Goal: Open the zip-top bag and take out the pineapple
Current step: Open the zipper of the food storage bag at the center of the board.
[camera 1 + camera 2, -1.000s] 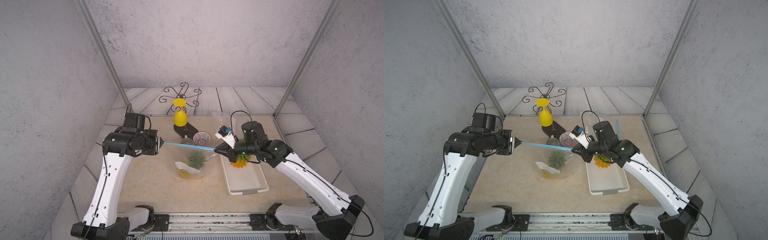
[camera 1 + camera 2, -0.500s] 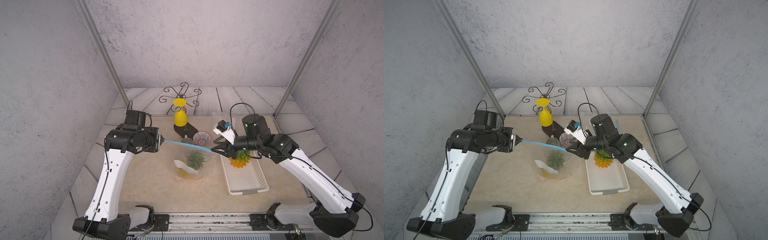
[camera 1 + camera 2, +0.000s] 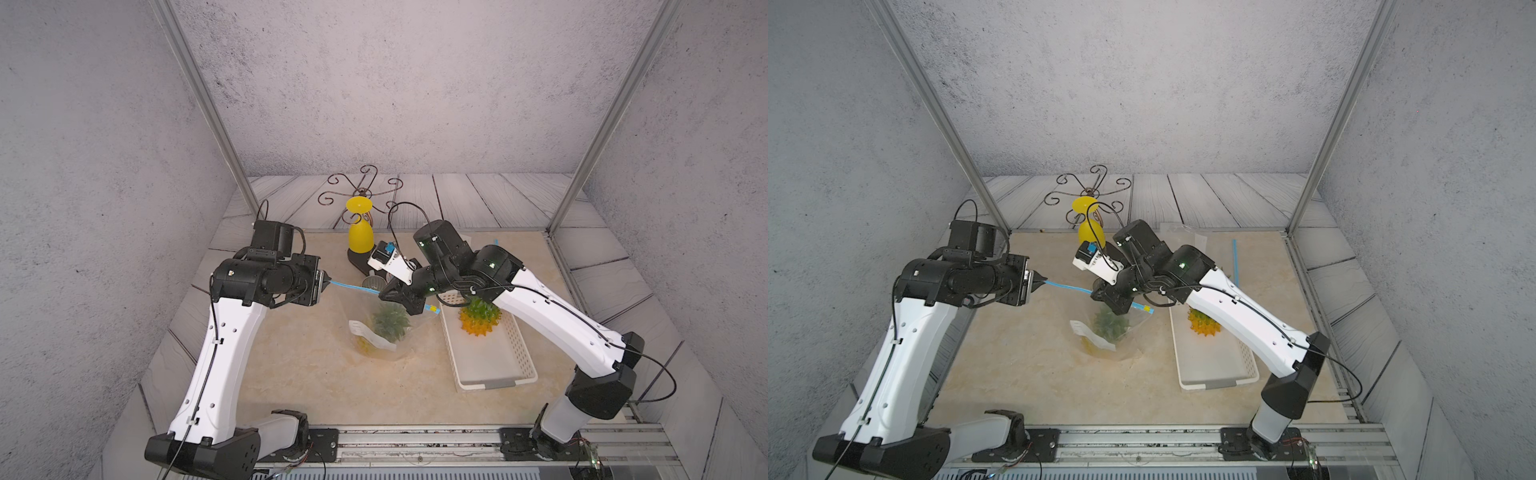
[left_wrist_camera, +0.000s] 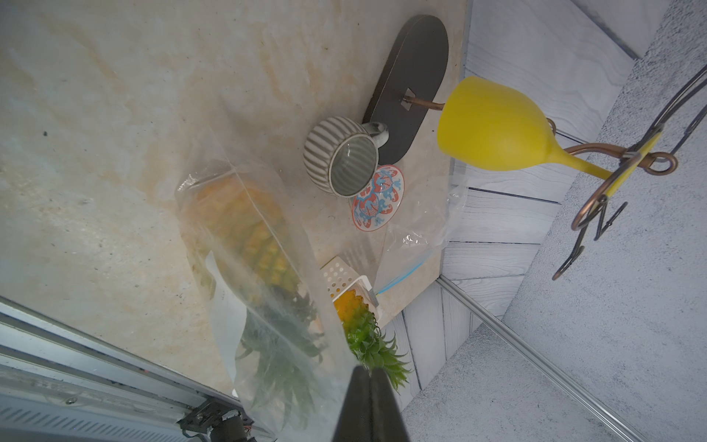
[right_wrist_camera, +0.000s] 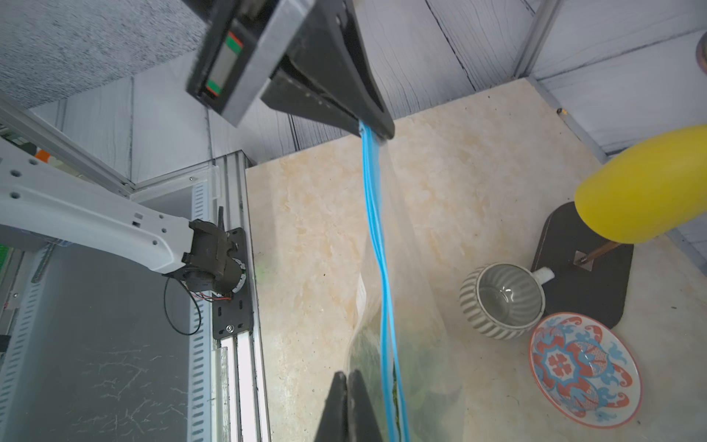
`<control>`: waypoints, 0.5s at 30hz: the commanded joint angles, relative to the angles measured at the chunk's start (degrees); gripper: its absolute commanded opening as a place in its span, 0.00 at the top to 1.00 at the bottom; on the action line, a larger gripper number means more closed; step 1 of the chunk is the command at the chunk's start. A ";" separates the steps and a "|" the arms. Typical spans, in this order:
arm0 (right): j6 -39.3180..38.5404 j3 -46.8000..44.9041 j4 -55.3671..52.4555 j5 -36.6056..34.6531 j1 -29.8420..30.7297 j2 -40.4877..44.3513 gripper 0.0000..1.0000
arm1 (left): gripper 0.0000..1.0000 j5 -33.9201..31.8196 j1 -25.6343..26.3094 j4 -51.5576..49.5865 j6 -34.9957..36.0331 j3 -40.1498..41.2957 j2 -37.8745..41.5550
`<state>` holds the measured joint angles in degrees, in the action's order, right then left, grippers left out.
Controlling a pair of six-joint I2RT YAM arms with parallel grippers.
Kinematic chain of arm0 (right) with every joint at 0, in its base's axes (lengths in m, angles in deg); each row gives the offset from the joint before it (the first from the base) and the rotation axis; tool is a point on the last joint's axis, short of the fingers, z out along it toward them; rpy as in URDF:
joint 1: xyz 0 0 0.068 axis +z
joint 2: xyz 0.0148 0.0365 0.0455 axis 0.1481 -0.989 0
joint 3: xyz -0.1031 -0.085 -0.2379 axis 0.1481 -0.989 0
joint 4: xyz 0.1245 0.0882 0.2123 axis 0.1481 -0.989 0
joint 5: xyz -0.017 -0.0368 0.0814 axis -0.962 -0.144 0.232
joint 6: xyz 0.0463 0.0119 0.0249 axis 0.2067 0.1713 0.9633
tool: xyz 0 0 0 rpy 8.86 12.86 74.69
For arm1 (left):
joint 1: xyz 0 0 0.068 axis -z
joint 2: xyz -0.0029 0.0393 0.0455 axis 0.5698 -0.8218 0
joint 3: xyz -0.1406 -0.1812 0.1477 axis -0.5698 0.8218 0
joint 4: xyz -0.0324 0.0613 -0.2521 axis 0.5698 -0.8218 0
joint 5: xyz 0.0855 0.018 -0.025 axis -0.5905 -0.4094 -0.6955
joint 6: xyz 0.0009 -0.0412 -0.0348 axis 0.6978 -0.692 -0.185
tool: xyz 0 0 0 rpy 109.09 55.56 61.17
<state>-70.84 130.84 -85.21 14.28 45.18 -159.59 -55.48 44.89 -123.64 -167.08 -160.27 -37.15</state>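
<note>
A clear zip-top bag hangs from its blue zip strip with its bottom on the beige table. The pineapple is inside it, green leaves up. My left gripper is shut on the left end of the zip, which also shows in the right wrist view. My right gripper is shut at the middle of the zip. The zip's right end sticks out behind it. In the right wrist view its tips lie against the bag wall beside the zip. Whether film is pinched is unclear.
A white basket to the right holds a second pineapple. Behind the bag are a striped cup, a patterned saucer and a yellow goblet on a wire stand. Another clear bag lies at the back.
My right gripper opened, slid left along the zip from the bag's right end to its middle, and shut again. The left gripper kept its hold.
</note>
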 commanded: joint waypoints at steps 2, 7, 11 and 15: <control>1.42 2.06 -3.54 -2.58 0.19 -1.65 1.00 | 1.00 -1.64 0.22 -2.48 3.94 -1.12 0.82; 2.31 1.68 -3.09 -2.82 0.19 -1.61 1.00 | 1.00 -2.24 0.26 -2.64 5.78 -0.73 1.04; 2.00 1.95 -3.45 -3.19 0.19 -1.67 1.00 | 1.00 -4.43 0.30 -4.77 8.46 -2.36 0.85; 1.47 1.48 -4.15 -2.62 0.52 -2.78 0.97 | 1.00 -4.09 0.30 -4.24 8.59 -1.09 1.47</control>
<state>-69.18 131.69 -87.92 11.94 45.24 -160.32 -58.83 44.89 -127.49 -160.35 -160.64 -37.07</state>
